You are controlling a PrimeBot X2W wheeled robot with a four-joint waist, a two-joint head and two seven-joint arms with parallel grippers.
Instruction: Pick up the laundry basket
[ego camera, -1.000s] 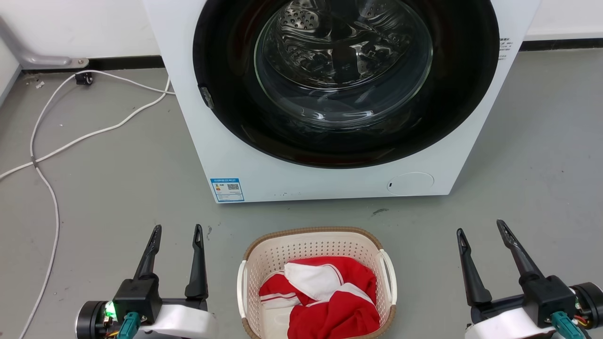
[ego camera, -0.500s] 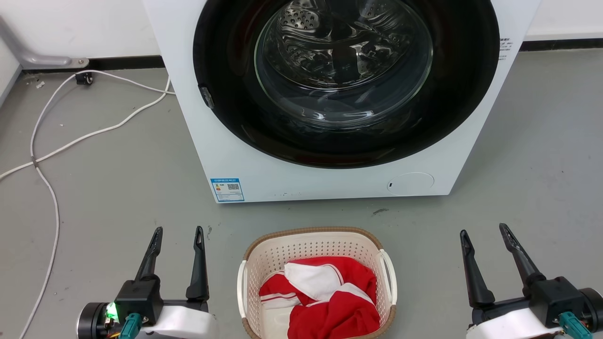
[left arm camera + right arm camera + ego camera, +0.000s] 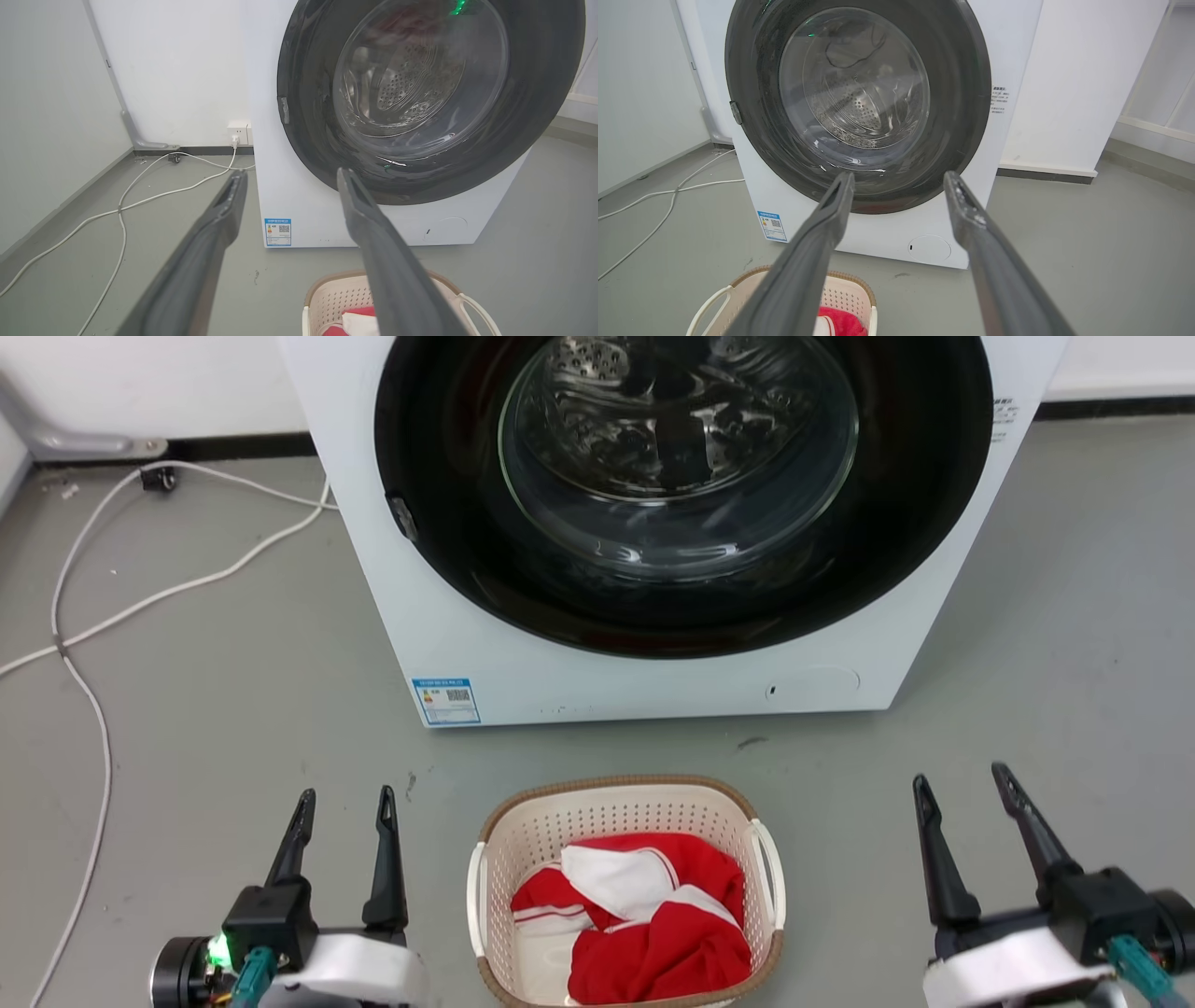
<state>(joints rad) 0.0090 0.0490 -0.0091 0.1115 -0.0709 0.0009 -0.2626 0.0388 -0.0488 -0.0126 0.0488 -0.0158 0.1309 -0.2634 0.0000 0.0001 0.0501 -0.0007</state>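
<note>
The laundry basket (image 3: 523, 840) is cream, perforated, with a brown rim and white side handles. It stands on the grey floor in front of the washing machine, with red and white clothing (image 3: 653, 924) inside. My left gripper (image 3: 344, 795) is open, left of the basket and apart from it. To the basket's right, well clear of it, my right gripper (image 3: 962, 777) is open too. The left wrist view has the basket (image 3: 336, 294) at the bottom, partly behind the right finger. In the right wrist view the basket (image 3: 845, 289) lies at the lower left.
A white front-loading washing machine (image 3: 579, 672) with a dark round door stands just beyond the basket. White cables (image 3: 121, 607) trail over the floor at the left toward a wall socket (image 3: 239, 133). Open grey floor lies on both sides.
The head view has shifted slightly, so the machine and basket sit a little higher in the picture. Both grippers stay open beside the basket; the right one has edged slightly.
</note>
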